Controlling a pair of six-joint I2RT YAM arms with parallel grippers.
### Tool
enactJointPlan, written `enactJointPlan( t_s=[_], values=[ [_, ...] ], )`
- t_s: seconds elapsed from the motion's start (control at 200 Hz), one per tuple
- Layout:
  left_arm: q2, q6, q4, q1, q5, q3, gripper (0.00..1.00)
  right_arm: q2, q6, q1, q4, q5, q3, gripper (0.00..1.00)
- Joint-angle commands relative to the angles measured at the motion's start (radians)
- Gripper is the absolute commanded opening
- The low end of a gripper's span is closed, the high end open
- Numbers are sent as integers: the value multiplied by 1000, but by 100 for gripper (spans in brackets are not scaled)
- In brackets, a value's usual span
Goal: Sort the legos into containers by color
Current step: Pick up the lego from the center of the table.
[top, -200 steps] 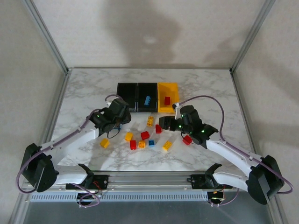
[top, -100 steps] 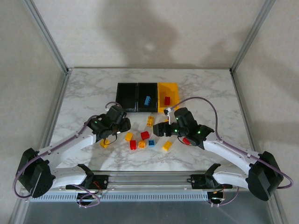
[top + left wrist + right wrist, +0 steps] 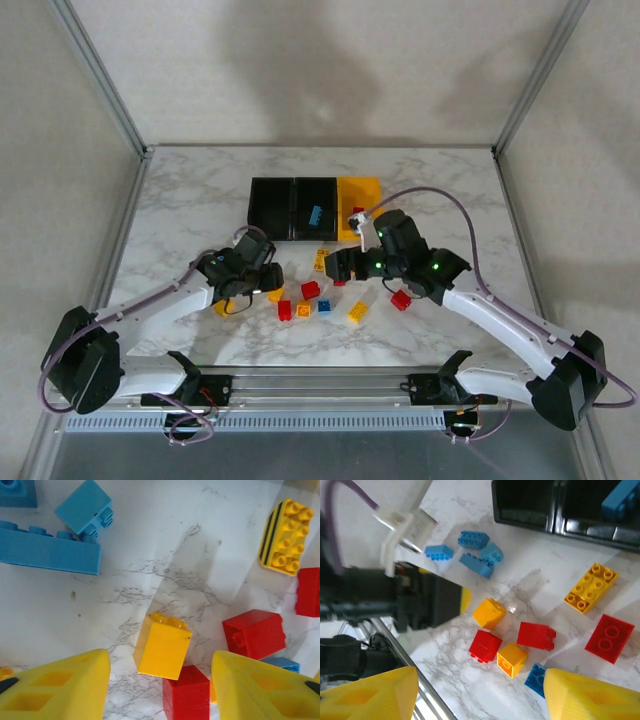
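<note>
Legos (image 3: 162,647) (yellow, red, blue) lie loose beneath spread-fingered left gripper (image 3: 160,685).

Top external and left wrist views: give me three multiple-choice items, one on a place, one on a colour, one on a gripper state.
1. In the row of three joined plastic bins, the small light blue studded brick lies in:
A) the left one
B) the middle one
C) the right one

2. The squarish plastic brick between the fingers of the left gripper is:
A) red
B) light blue
C) yellow-orange

3. The left gripper is:
A) open, holding nothing
B) shut on a red brick
C) shut and empty

Answers:
1 B: the overhead view shows it in the centre compartment.
2 C: the left wrist view shows its yellow-orange faces.
3 A: a gap shows on both sides of the brick.
</note>
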Motion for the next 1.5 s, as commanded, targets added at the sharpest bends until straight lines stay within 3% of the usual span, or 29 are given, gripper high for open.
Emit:
enactJointPlan(
  t_s=[0.0,0.621,0.816,1.001,1.247,1.497],
  values=[
    [33,44,-4,-7,22,4,56,38,-15,-8,-201,37,56,67],
    [247,113,44,-33,56,64,62,50,41,-8,-121,29,-82,65],
    [274,111,53,-38,39,55,53,56,44,-7,-105,34,-100,65],
    [269,122,23,-37,-8,82,27,53,50,-7,-89,28,-108,64],
    [213,110,-19,-13,-132,160,24,81,70,-6,-3,-10,-137,63],
    [243,129,-39,61,-140,330,23,141,128,-1,173,-14,-103,62]
  ],
)
